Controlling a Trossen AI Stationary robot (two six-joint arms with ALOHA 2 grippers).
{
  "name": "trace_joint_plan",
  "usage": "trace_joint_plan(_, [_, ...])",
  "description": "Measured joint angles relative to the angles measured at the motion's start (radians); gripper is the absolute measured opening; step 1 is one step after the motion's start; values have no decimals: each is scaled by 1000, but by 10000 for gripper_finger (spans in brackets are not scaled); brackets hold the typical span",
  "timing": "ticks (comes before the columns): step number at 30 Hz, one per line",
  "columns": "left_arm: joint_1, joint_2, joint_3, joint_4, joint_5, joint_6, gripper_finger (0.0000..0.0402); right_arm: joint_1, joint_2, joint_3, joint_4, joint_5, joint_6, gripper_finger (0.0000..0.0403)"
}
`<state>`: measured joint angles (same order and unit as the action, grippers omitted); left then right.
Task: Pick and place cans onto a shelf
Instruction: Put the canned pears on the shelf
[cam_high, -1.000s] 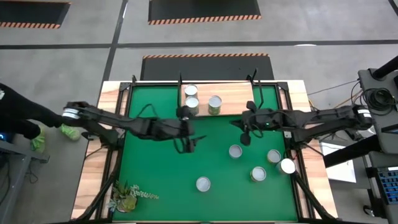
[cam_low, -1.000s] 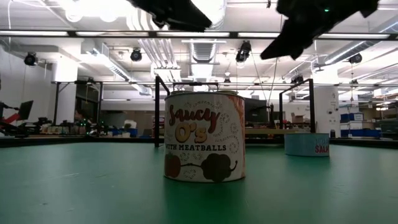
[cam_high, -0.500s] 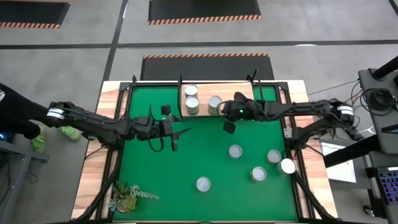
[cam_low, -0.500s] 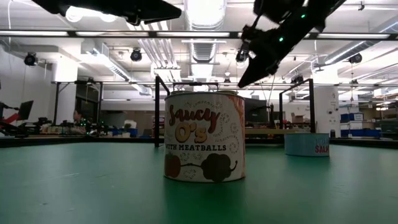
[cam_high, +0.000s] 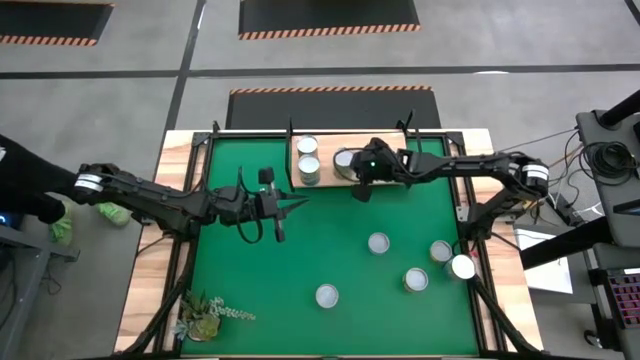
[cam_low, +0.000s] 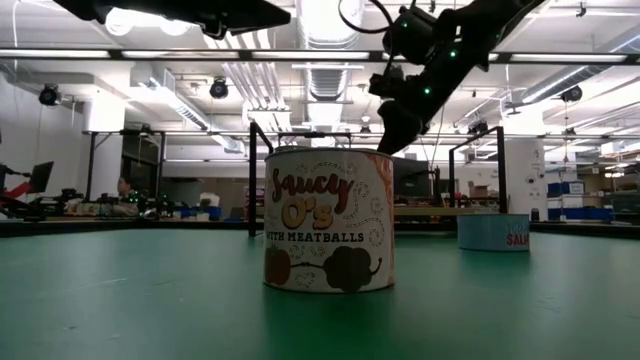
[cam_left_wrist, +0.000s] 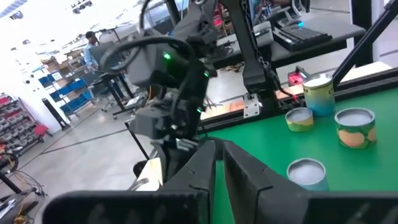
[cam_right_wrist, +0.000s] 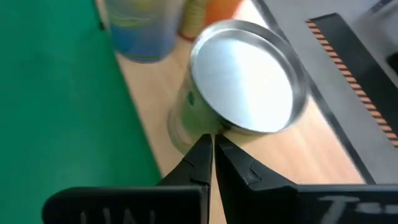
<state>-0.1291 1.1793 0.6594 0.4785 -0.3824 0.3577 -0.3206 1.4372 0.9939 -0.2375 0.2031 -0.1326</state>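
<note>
The right claw (cam_high: 358, 190), fingers pinched together and empty, hangs at the shelf (cam_high: 385, 150) in the upper middle of the high view, tips just beside a green-sided can (cam_right_wrist: 239, 93). A careless nudge could tip that can. The left claw (cam_high: 290, 205), also narrow, waits left of centre.

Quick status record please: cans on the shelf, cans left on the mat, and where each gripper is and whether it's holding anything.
shelf: light wood board at the far edge of the mat
cans on shelf: three
cans on green mat: five
right gripper: shut, empty, tips at the third shelf can
left gripper: shut, empty, over the mat left of centre
</note>
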Motion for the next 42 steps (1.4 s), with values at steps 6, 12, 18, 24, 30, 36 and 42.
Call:
trace_joint_plan(6, [0,0,0,0,0,-7,10,-25,-10,0,10,0,-12,9])
trace_joint_plan(12, [0,1,0,-1,0,-8,8,-22,-10,0,-13,-1,5,9])
trace_joint_plan(18, [0,1,0,-3,0,-8,8,-25,13,-7,21,0,3,9])
trace_joint_plan(24, [0,1,0,-4,0,-8,8,-60,64,-3,124,8,-36,9])
trace_joint_plan(30, [0,2,0,-10,-1,-8,8,-70,64,-1,84,-19,1,9])
trace_joint_plan(36, [0,9,0,-10,-1,-7,8,-62,82,0,146,-237,17,9])
trace_joint_plan(42, [0,9,0,-9,-1,-5,8,-73,143,0,241,-164,-16,9])
